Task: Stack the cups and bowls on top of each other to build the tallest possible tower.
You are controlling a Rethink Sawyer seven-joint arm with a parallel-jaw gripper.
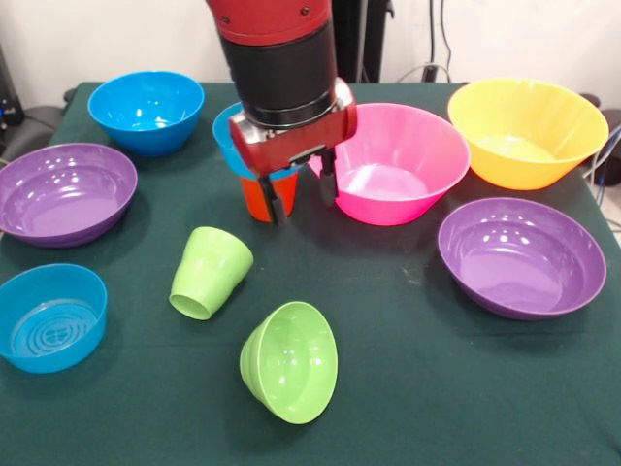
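A: Start at the left edge. What sits there?

B: A wide purple bowl [64, 192] lies upright on the green table [417, 388], and in front of it a blue bowl [50, 316] with ringed ridges on its inside floor. Behind the purple one, farther back, stands another blue bowl [147, 111].

A: And moving inward?

B: The lime green cup [210, 273] lies tipped on its side, its mouth turned toward the upper right. Just to its right and nearer the camera, the small lime green bowl [290, 361] is also on its side, its opening facing right and forward.

A: The middle?

B: The orange cup [255, 197] stands there with a third blue bowl [229, 134] resting on top of it, so the tower is only those two pieces. The arm comes down right in front of them and hides part of both.

A: And the gripper [302, 190]?

B: Its two dark fingers [277, 203] are spread apart and pinch nothing. The left one hangs before the orange cup, the right one before the rim of the large pink bowl [400, 163].

A: Further right?

B: The pink bowl sits upright on the cloth. Behind it to the right is the yellow-orange bowl [527, 131], and nearer the camera the second purple bowl [521, 256], upright, apart from both.
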